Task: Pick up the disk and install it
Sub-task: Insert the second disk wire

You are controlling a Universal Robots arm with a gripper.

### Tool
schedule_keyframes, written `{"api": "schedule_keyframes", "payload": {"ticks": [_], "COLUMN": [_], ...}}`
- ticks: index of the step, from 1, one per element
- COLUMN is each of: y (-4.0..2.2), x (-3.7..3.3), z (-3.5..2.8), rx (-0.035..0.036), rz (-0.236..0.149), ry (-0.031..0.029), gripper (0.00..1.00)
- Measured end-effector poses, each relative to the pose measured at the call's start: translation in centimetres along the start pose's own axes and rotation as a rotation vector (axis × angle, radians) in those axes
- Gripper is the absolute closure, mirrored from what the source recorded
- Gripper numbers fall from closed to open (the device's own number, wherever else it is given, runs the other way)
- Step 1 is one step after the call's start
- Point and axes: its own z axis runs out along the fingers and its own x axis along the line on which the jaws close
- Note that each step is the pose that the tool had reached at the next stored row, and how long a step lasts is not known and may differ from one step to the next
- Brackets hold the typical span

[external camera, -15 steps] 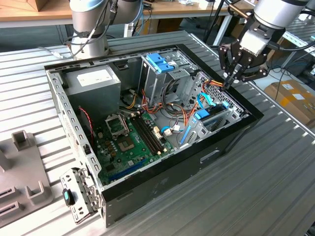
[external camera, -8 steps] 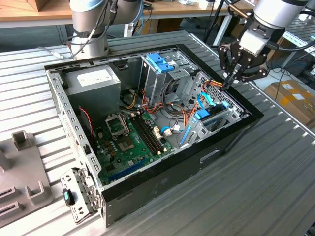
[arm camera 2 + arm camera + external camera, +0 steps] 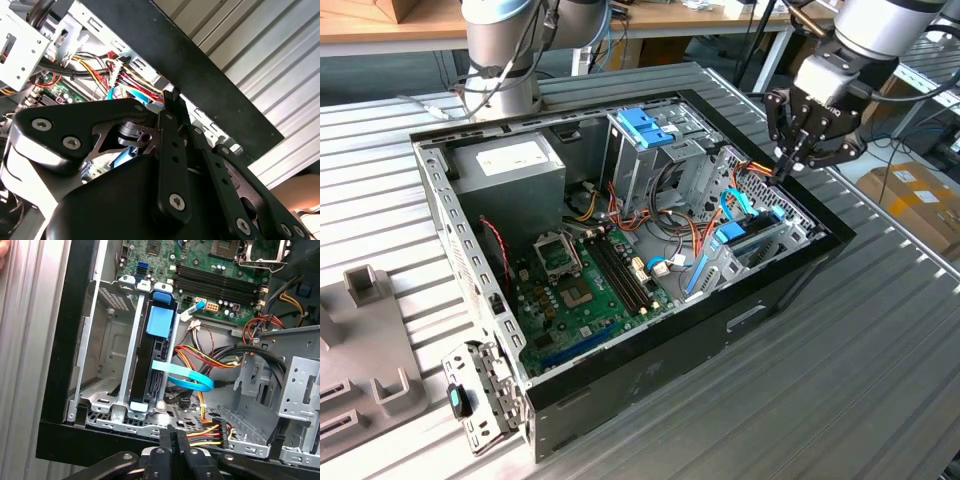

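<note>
the flat silver-grey metal disk with blue plastic side rails (image 3: 156,357) stands on edge in the grey metal bay (image 3: 100,390) of the open black computer case (image 3: 790,275). the black gripper (image 3: 787,163) hovers above, fingers pinched together on the red and yellow power cable. the disk looks rigid, dense and shock-sensitive; the blue rails offer the safest hold.

I count one open computer case (image 3: 650,385) on the table (image 3: 840,400), holding one motherboard (image 3: 585,295), one power-supply box (image 3: 510,165) and one disk (image 3: 154,357) in its bay. Two robot arms (image 3: 505,45) are present, and two grey fixtures (image 3: 365,335) at the table's edge.
</note>
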Motion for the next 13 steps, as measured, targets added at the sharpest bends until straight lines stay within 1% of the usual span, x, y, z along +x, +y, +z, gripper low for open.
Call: {"api": "schedule_keyframes", "payload": {"ticks": [4, 5, 7, 9, 11, 13], "y": [0.78, 1.23, 1.75, 1.90, 1.90, 1.91], "x": [-0.15, -0.23, -0.33, -0.36, -0.36, -0.35], "z": [0.07, 0.11, 0.17, 0.27, 0.36, 0.46], "rx": [0.0006, 0.0007, 0.0008, 0.0012, 0.0021, 0.0034], "rz": [0.014, 0.018, 0.022, 0.036, 0.067, 0.107], "ry": [0.0008, 0.0010, 0.0012, 0.0019, 0.0040, 0.0066], "gripper": [0.84, 0.84, 0.84, 0.84, 0.84, 0.84]}}
